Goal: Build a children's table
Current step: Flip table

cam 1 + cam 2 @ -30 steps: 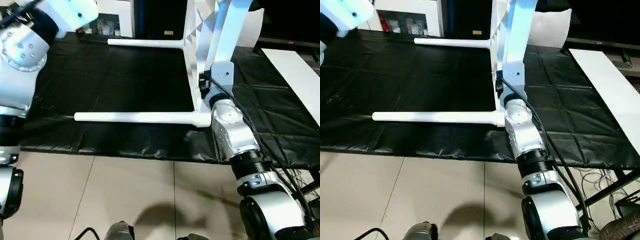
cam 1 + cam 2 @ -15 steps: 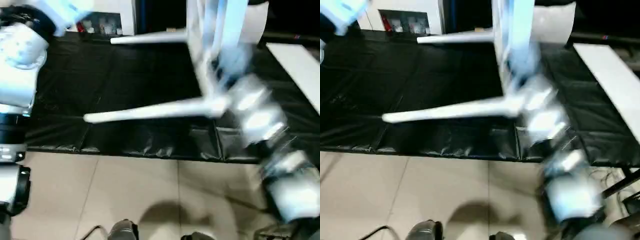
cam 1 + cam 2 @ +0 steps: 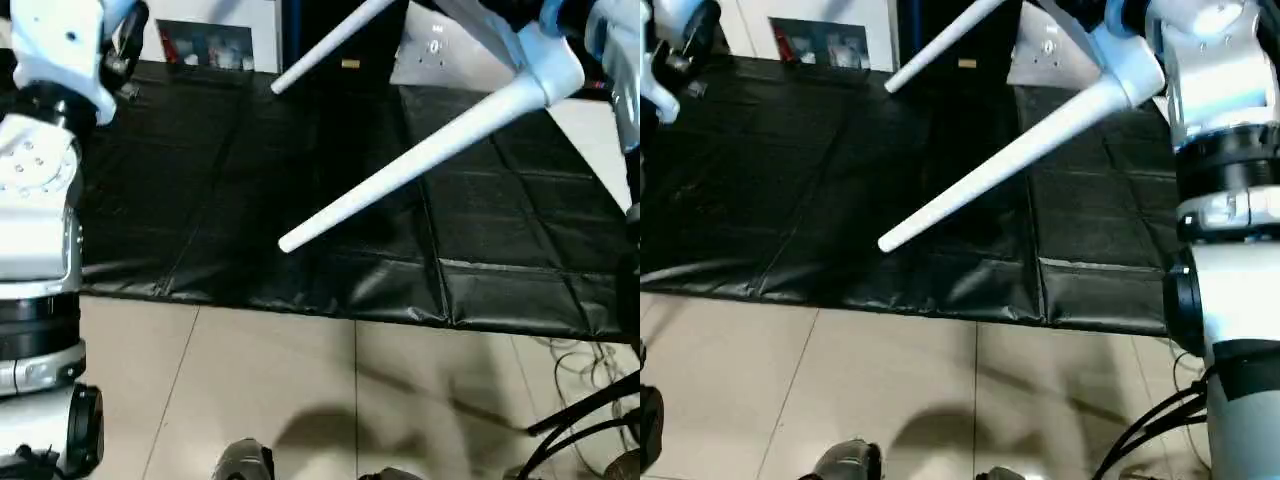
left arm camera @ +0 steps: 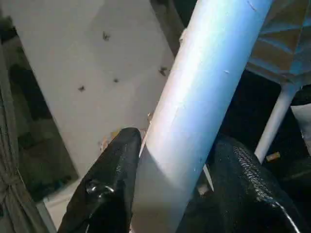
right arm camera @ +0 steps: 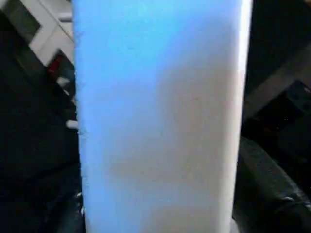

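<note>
Your white plastic children's table (image 3: 455,125) has swung up off the black sheet-covered counter (image 3: 250,200), legs slanting near-left; assembled, it is being turned over. Left tool (image 4: 175,160) clamps a round white leg (image 4: 204,97); right tool's state: cannot tell.

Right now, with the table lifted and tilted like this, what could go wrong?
1. The children's table is off the workbench, its two visible legs pointing down at a slant. The near leg has its tip above the bench's front part; a swing could hit the sheet.
2. The left gripper has its fingers around a smooth round leg, which might slip or turn.
</note>
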Available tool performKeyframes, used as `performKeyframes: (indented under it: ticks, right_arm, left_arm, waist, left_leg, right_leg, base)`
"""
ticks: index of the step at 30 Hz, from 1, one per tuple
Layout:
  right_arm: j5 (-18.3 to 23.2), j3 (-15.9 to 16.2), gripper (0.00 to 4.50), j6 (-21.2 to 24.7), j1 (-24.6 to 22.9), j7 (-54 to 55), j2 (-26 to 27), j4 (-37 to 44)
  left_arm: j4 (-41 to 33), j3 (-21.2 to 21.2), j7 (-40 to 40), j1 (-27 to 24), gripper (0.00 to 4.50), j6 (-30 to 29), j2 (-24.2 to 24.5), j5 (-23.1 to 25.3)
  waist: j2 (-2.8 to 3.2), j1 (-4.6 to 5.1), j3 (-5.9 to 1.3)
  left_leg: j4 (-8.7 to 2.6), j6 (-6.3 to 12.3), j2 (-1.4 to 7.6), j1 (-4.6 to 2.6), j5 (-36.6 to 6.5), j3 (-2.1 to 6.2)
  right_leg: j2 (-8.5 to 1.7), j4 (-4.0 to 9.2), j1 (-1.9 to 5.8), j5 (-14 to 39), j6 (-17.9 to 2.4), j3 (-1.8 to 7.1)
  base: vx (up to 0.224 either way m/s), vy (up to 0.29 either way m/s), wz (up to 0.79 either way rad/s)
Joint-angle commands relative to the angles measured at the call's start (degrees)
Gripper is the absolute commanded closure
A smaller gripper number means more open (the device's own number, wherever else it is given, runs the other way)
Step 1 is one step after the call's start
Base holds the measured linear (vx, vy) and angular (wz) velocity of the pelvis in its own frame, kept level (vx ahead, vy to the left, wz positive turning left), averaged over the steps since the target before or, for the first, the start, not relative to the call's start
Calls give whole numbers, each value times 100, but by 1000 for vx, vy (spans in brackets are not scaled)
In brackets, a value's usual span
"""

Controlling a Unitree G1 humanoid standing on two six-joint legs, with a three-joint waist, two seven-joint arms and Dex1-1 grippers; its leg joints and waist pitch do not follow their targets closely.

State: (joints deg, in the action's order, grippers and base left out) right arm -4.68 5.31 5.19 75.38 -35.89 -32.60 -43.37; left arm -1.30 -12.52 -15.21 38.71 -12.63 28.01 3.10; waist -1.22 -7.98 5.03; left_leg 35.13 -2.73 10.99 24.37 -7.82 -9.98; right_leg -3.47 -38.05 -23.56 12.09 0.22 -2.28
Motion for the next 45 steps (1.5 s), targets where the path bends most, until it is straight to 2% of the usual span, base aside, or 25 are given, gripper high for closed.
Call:
performKeyframes:
  ticks: [1,9,14,15,16,18,20,21,22,24,25,26,28,29,30,31,32,33,34,35,36,37,39,42,45]
  right_arm:
    - [140,186,131,-271,84,-408,163,-22]
    - [150,55,51,-625,232,-571,285,-308]
    - [346,-65,8,-1536,206,-736,367,-248]
    - [636,-310,4,-1793,212,-759,457,-120]
    - [636,-310,4,-1793,212,-759,457,-120]
    - [1135,-757,0,-1971,250,-794,578,85]
    - [1246,-861,0,-1986,260,-799,596,121]
    - [1565,-1165,0,-1893,259,-751,627,211]
    - [1565,-1165,0,-1893,259,-751,627,211]
    - [2017,-1576,0,-1748,227,-646,662,322]
    - [2595,-2123,0,-1453,58,-473,655,465]
    - [2595,-2123,0,-1453,58,-473,655,465]
    - [3052,-2453,0,-1073,-314,-605,617,689]
    - [3182,-2464,0,-940,-503,-788,609,832]
    - [3513,-2490,0,-642,-1015,-1202,610,1207]
    - [3513,-2490,0,-642,-1015,-1202,610,1207]
    - [3742,-2520,0,-415,-1358,-1368,635,1444]
    - [3951,-2467,0,-113,-2240,-1616,705,1827]
    - [3951,-2467,0,-113,-2240,-1616,705,1827]
    - [3951,-2385,0,-8,-2629,-1749,715,1971]
    - [3938,-2316,0,101,-2954,-1843,725,2073]
    - [3881,-2194,0,248,-3439,-2005,756,2059]
    - [3756,-2044,0,273,-3850,-2138,803,1918]
    - [3501,-1926,0,226,-4100,-1982,847,1674]
    - [3178,-1898,0,197,-4080,-1373,888,1362]
  left_arm:
    - [62,90,49,-81,253,-310,-225,-338]
    - [-26,-24,109,-161,253,-724,-430,-454]
    - [49,-26,165,-190,253,-776,-516,-418]
    - [90,-25,165,-188,253,-751,-534,-407]
    - [90,-25,165,-188,253,-751,-534,-407]
    - [156,-17,145,-174,255,-712,-529,-389]
    - [169,-13,133,-169,257,-699,-526,-382]
    - [215,7,112,-156,257,-657,-500,-347]
    - [215,7,112,-156,259,-657,-500,-347]
    - [278,34,93,-141,262,-591,-459,-294]
    - [344,39,72,-128,262,-506,-401,-245]
    - [344,39,72,-128,264,-506,-401,-245]
    - [399,32,52,-123,265,-452,-354,-216]
    - [410,25,49,-123,267,-445,-349,-216]
    - [442,7,36,-121,268,-423,-334,-216]
    - [442,7,36,-121,268,-423,-334,-216]
    - [459,3,28,-122,268,-411,-321,-216]
    - [532,0,7,-112,269,-364,-283,-213]
    - [532,0,7,-112,270,-364,-283,-213]
    - [580,11,3,-104,270,-322,-261,-214]
    - [628,21,-5,-92,271,-270,-245,-220]
    - [715,41,-53,-63,272,-144,-230,-245]
    - [780,50,-67,-65,273,-96,-222,-243]
    - [830,71,-97,-88,275,-58,-197,-235]
    - [875,87,-147,-123,275,8,-176,-251]
  waist:
    - [-39,102,-449]
    - [-31,158,-435]
    - [-30,167,-433]
    - [-21,170,-431]
    - [-21,170,-431]
    - [6,171,-440]
    - [1,162,-441]
    - [10,153,-439]
    - [18,154,-438]
    - [8,140,-445]
    - [4,138,-442]
    - [2,130,-440]
    - [12,101,-444]
    - [13,96,-432]
    - [0,113,-439]
    - [33,59,-441]
    - [4,95,-441]
    - [41,61,-464]
    - [31,58,-469]
    - [-5,84,-503]
    - [16,53,-517]
    - [-10,58,-505]
    - [3,53,-475]
    - [3,74,-458]
    - [22,75,-428]
  left_leg:
    - [-351,-320,180,-260,-2053,62]
    - [-344,-315,169,-268,-2222,73]
    - [-343,-279,174,-263,-2320,82]
    - [-344,-261,170,-259,-2319,82]
    - [-344,-261,170,-259,-2319,82]
    - [-350,-191,176,-267,-2301,86]
    - [-363,-190,189,-278,-2317,89]
    - [-368,-202,188,-288,-2329,86]
    - [-371,-204,186,-292,-2355,86]
    - [-384,-220,180,-277,-2310,89]
    - [-387,-209,177,-284,-2309,90]
    - [-386,-191,175,-293,-2301,83]
    - [-395,-209,171,-279,-2200,86]
    - [-406,-236,177,-286,-2262,87]
    - [-407,-239,160,-270,-2249,91]
    - [-420,-197,184,-303,-2210,90]
    - [-431,-212,178,-281,-2211,103]
    - [-450,-208,188,-320,-2182,105]
    - [-451,-201,196,-344,-2196,105]
    - [-457,-200,179,-283,-1999,124]
    - [-454,-192,188,-304,-1962,116]
    - [-446,-152,178,-290,-1878,101]
    - [-453,-167,181,-299,-2069,105]
    - [-467,-233,188,-295,-2187,122]
    - [-459,-338,192,-357,-2414,128]
  right_leg:
    - [-380,537,119,1789,-889,211]
    - [-377,559,88,1877,-891,214]
    - [-388,568,84,1919,-865,206]
    - [-384,570,82,1903,-871,206]
    - [-384,570,82,1903,-871,206]
    - [-375,567,80,1791,-887,209]
    - [-360,560,73,1710,-916,200]
    - [-353,557,69,1679,-937,200]
    - [-358,557,68,1678,-945,205]
    - [-352,543,94,1540,-941,197]
    - [-352,550,98,1534,-924,197]
    - [-349,555,99,1517,-901,203]
    - [-347,543,117,1392,-901,193]
    - [-353,559,105,1462,-882,189]
    - [-353,559,141,1473,-887,184]
    - [-386,601,142,1400,-820,201]
    - [-384,591,160,1406,-843,191]
    - [-384,625,171,1406,-850,173]
    - [-386,632,166,1376,-864,173]
    - [-389,599,243,1225,-945,155]
    - [-395,600,231,1216,-967,145]
    - [-399,614,222,1235,-989,150]
    - [-420,671,198,1703,-929,152]
    - [-427,679,170,1903,-932,148]
    - [-442,722,100,2252,-894,159]
  base:
    - [0,0,0]
    - [0,0,0]
    - [0,0,0]
    - [0,0,0]
    - [0,0,0]
    - [0,0,0]
    - [0,0,0]
    - [0,0,0]
    - [0,0,0]
    - [0,0,0]
    - [0,0,0]
    - [0,0,0]
    - [0,0,0]
    - [0,0,0]
    - [0,0,0]
    - [0,0,0]
    - [0,0,0]
    - [0,0,0]
    - [0,0,0]
    - [0,0,0]
    - [0,0,0]
    - [0,0,0]
    - [0,0,0]
    - [0,0,0]
    - [0,0,0]
